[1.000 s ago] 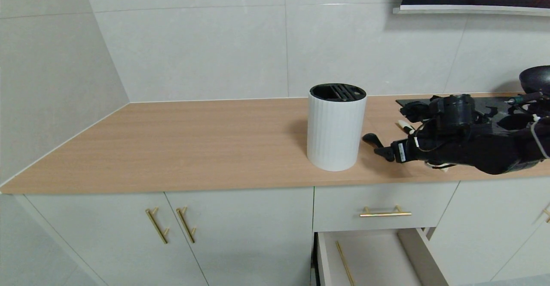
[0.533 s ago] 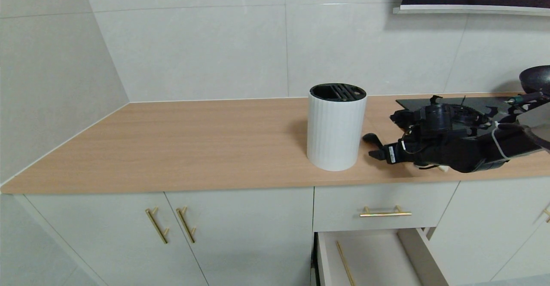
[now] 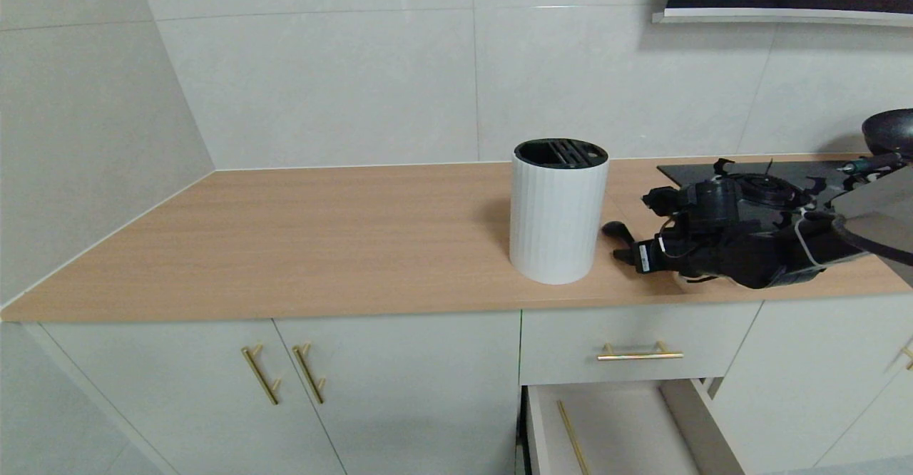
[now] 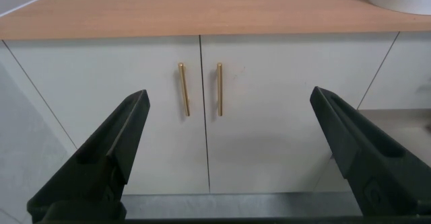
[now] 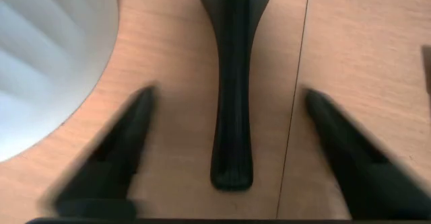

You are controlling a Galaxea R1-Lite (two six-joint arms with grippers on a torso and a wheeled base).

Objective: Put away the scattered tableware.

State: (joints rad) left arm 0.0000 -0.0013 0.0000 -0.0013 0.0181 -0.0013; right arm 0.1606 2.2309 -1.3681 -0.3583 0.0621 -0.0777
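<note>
Right wrist view: a black ribbed handle (image 5: 232,83) lies between the right fingers (image 5: 111,160), spread apart

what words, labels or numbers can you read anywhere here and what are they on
No text is legible.
On the right gripper, a white sticker: print too small to read.
No markings seen on the white utensil holder, black handle, countertop or cabinet doors.

The white utensil holder (image 3: 556,222) stands just left of the black handle (image 5: 232,83). On its right, bare table (image 5: 363,83) reaches the cooktop (image 3: 681,170).
</note>
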